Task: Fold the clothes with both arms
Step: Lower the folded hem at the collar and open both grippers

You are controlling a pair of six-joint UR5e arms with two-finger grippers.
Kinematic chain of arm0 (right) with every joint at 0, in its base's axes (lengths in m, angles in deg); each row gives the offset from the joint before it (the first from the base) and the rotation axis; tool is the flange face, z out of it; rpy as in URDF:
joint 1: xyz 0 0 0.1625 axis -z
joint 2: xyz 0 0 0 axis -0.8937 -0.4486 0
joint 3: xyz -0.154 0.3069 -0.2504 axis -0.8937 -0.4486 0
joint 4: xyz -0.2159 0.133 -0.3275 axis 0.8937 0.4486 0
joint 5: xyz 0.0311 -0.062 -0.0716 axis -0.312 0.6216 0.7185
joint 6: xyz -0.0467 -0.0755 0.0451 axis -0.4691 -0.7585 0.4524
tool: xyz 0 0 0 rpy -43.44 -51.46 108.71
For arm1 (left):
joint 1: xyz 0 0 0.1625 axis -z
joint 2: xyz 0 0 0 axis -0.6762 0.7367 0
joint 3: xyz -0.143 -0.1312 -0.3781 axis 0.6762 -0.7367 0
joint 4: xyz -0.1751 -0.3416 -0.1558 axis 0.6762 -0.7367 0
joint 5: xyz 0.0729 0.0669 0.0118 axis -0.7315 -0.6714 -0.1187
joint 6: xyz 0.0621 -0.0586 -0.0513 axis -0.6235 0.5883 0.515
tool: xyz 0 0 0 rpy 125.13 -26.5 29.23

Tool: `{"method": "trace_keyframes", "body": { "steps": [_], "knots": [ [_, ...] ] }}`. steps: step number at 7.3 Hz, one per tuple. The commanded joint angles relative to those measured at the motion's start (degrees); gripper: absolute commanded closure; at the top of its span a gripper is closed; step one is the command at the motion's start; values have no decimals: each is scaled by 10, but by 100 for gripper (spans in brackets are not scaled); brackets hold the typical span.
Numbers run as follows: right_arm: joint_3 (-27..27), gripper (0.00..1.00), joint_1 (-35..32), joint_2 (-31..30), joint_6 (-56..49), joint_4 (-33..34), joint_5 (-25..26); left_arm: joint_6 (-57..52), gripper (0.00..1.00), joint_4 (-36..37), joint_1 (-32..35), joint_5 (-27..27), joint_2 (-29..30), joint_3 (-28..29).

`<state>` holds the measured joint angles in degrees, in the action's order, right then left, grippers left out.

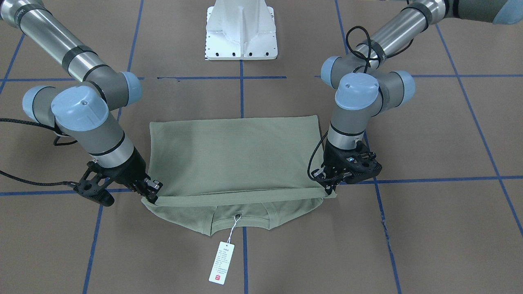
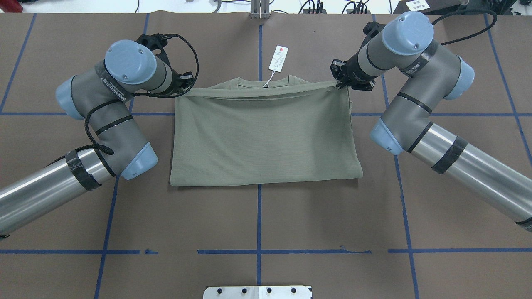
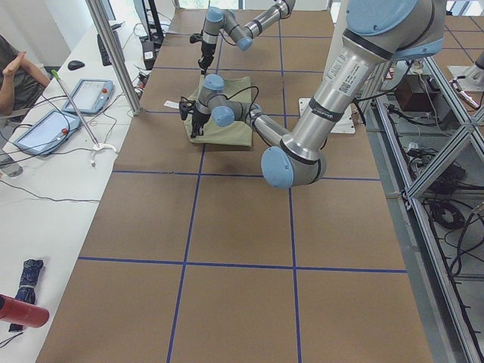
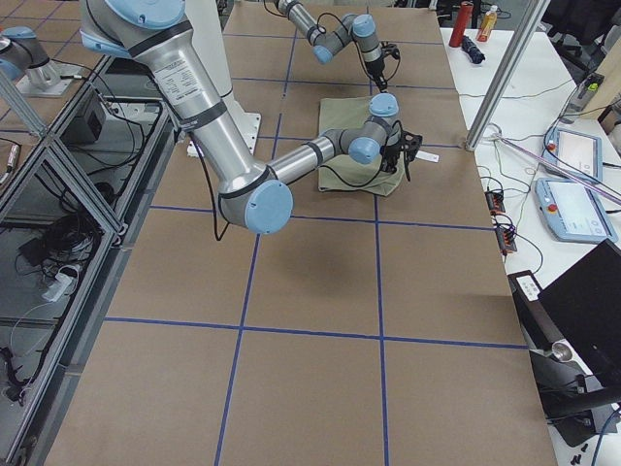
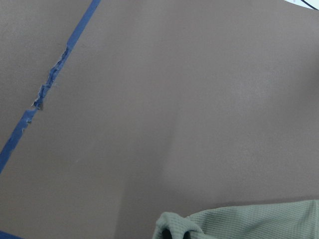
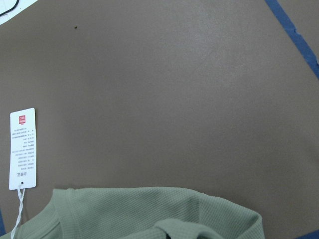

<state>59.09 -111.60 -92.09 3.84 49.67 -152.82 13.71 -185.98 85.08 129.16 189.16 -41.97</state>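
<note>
The left claw [image 1: 329, 187] is closed on one corner of the shirt's [image 1: 233, 159] doubled-over edge. The right claw [image 1: 150, 192] is clamped on the other corner, and the edge is held taut between them, just short of the collar [image 1: 241, 218]. The shirt lies doubled over on the brown table [image 1: 429, 134].

The half fold is judged nearly done: the lower part is laid over the body almost up to the collar, and no sleeves are seen sticking out (presumably tucked inside). The edge is not yet set down and let go, and a further crosswise fold may be wanted.

A white tag [image 1: 222, 262] is tied to the collar by a string and lies on the table just beyond it. A red mark is seen at its far end, but the rows of small print cannot be read.
</note>
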Motion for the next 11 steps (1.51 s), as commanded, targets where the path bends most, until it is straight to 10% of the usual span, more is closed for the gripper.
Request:
{"method": "trace_keyframes", "body": {
  "steps": [1, 8, 9, 10, 11],
  "knots": [
    [-1, 100, -4, -1, 0, -1, 0, 1, 100, 0, 0, 0, 7, 1],
    [-3, 100, 0, 2, 0, -2, -3, 1, 100, 0, 4, 0, 16, 5],
    [-3, 65, 0, -1, -1, -2, -4, 5, 75, 0, 4, 0, 16, 5],
    [-5, 1, 3, -2, -1, -2, 0, 11, 29, -1, 4, 0, 17, 5],
    [-5, 0, 2, -5, -2, -2, -1, 7, 1, -1, 4, 0, 20, 5]
  ]
}}
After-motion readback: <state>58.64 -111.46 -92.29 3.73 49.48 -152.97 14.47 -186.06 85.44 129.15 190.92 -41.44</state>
